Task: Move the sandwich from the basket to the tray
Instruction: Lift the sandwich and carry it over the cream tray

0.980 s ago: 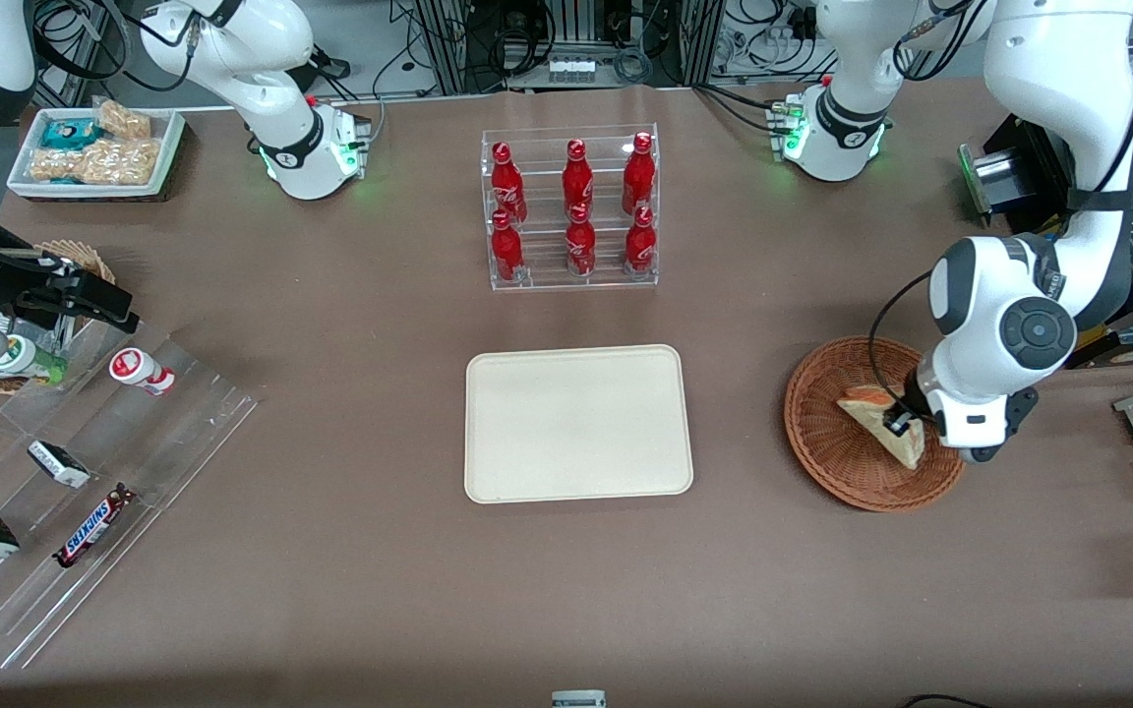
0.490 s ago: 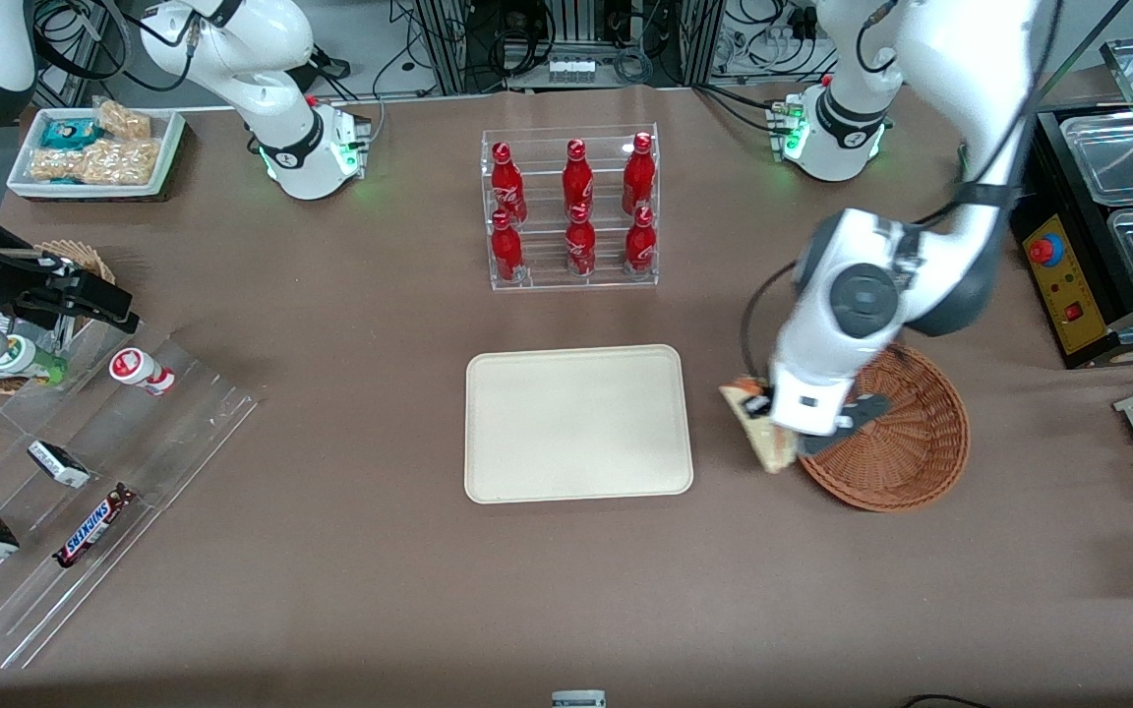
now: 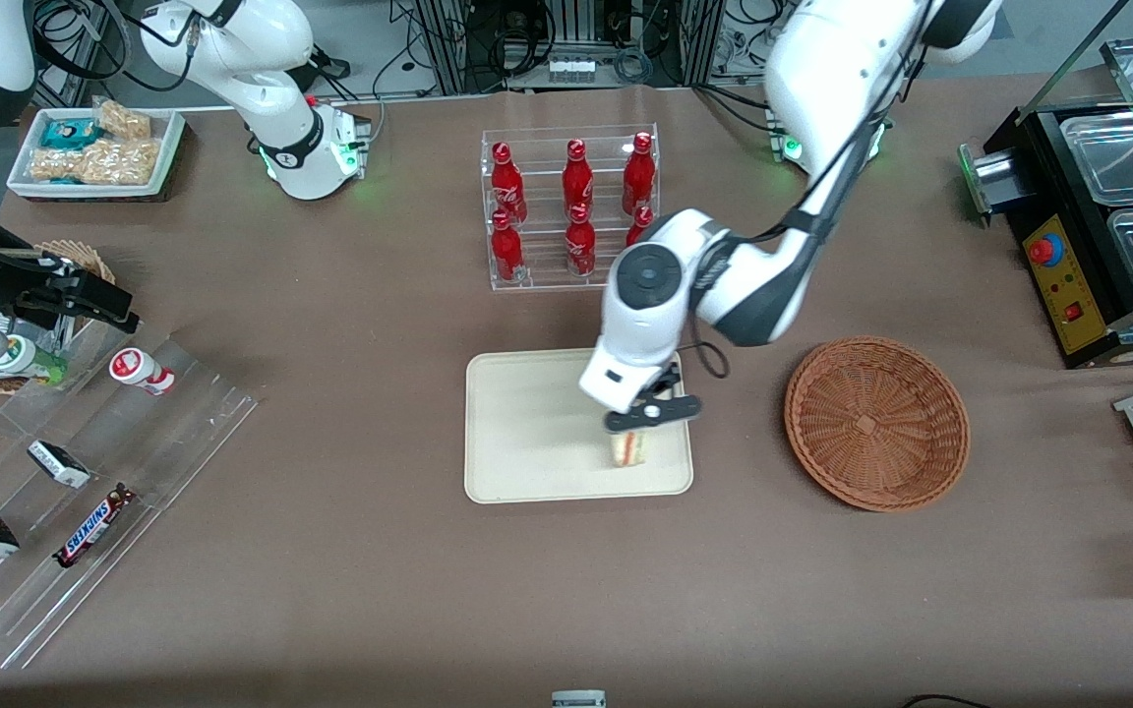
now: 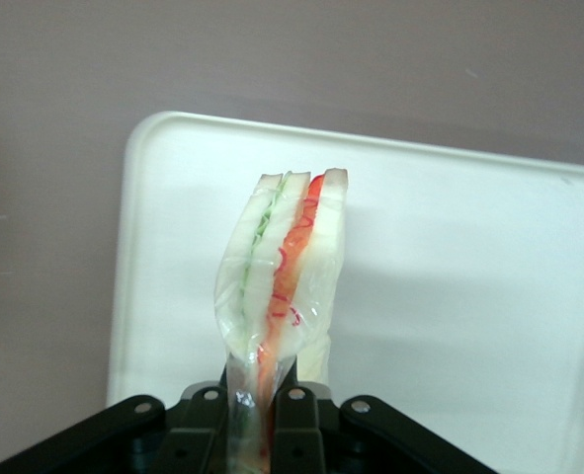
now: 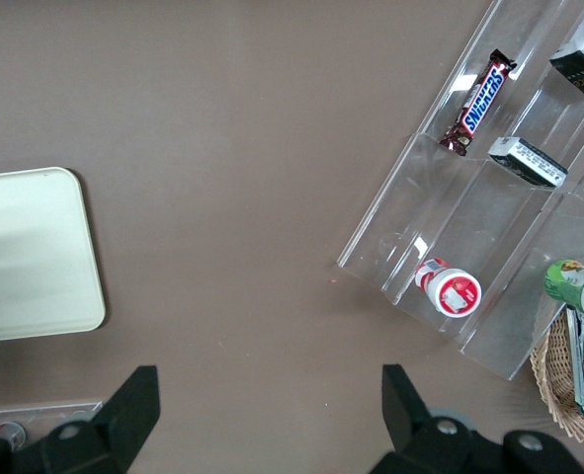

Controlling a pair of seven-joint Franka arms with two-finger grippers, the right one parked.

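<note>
The gripper (image 3: 647,425) hung over the tray (image 3: 527,433), clamped on the sandwich (image 3: 631,448); the basket (image 3: 876,423) lay beside the tray, toward the working arm's end.

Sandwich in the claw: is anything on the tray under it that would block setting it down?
Nothing visible. The claw is shut on the sandwich directly above the tray, near the tray's edge toward the basket. The tray surface below it is bare in the wrist view.
</note>
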